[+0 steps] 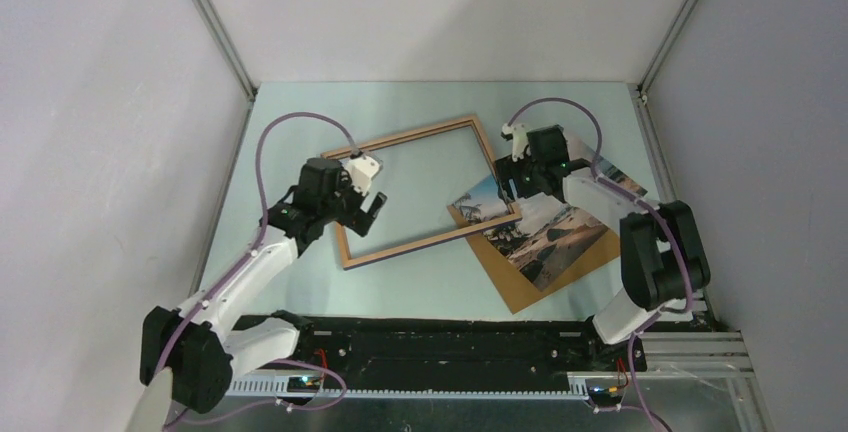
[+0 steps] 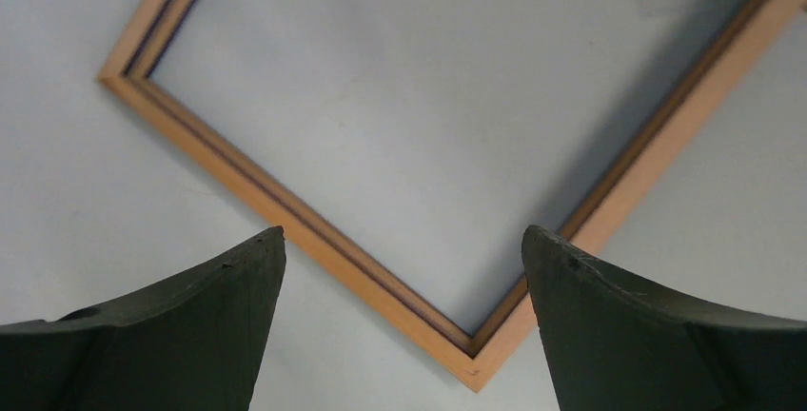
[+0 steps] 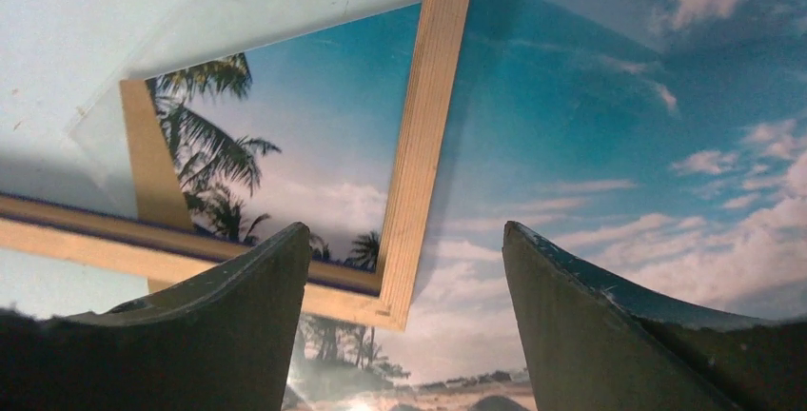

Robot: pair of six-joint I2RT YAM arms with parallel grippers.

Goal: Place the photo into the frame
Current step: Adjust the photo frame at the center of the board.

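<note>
Frame [image 1: 430, 192], wood side up, corner over photo [image 1: 545, 230] on backing board [image 1: 510, 287]; pale green table [image 1: 420, 102], grey walls [image 1: 450, 12]; left gripper [image 2: 403, 240], right gripper [image 3: 406, 230] wide, empty.

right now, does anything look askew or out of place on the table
The frame lies skewed, its near-right corner overlapping the photo, which sits crooked on the brown backing board, not inside the frame.
</note>
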